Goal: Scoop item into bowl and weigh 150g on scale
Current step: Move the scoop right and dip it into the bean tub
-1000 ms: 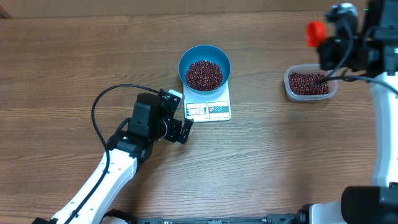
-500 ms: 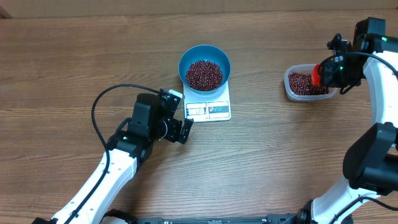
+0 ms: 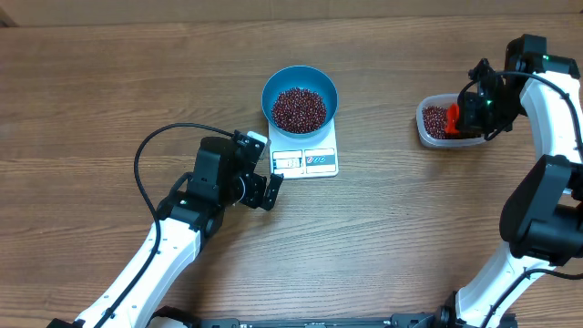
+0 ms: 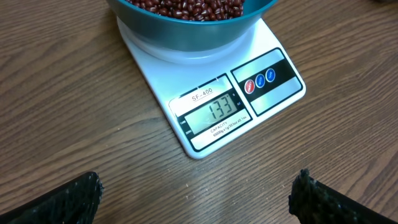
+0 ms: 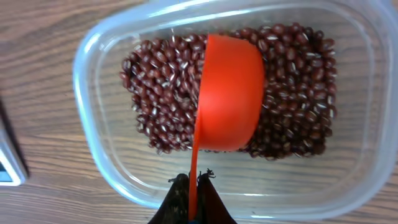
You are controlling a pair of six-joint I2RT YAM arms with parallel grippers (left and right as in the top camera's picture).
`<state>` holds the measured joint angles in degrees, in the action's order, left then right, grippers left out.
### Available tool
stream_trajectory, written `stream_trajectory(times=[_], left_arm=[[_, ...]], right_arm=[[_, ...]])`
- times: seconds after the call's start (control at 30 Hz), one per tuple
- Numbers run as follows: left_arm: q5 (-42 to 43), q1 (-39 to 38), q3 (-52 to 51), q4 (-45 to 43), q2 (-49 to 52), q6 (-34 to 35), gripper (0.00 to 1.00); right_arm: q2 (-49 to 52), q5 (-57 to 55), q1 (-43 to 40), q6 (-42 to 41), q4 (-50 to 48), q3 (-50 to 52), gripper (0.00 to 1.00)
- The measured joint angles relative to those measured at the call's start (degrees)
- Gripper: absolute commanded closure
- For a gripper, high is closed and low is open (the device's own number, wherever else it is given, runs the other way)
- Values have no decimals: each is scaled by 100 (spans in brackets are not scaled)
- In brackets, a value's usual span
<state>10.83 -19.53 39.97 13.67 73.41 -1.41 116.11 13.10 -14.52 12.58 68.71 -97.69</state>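
Left arm (image 3: 159, 260) and right arm (image 3: 557, 109): white link shells, black joint housings. Black cable (image 3: 138, 159) loops off the left wrist. Left pincer (image 4: 198, 196) fingers matte black, rough-edged.

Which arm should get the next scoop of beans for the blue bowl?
Right. The right end effector grips the red scoop, down in the clear tub of beans. The left end effector is open and empty beside the scale, which reads 133.

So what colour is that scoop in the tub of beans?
Bright orange-red; the scoop shows best in the right wrist view.
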Motion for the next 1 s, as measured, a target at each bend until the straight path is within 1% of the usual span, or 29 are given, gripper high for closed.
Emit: stream_trajectory(times=[0.43, 0.63, 0.8, 0.9, 1.0], left_arm=[[0, 0, 0, 0, 0, 0, 0], [0, 0, 0, 2, 0, 0, 0], [0, 0, 0, 0, 0, 0, 0], [0, 0, 0, 0, 0, 0, 0], [0, 0, 0, 0, 0, 0, 0]], right_arm=[[175, 372, 131, -138, 162, 0, 96], [203, 1029, 57, 92, 275, 0, 96], [236, 1322, -258, 144, 365, 0, 96], [240, 1648, -632, 181, 428, 0, 96], [245, 2288, -1069, 496, 667, 0, 96]])
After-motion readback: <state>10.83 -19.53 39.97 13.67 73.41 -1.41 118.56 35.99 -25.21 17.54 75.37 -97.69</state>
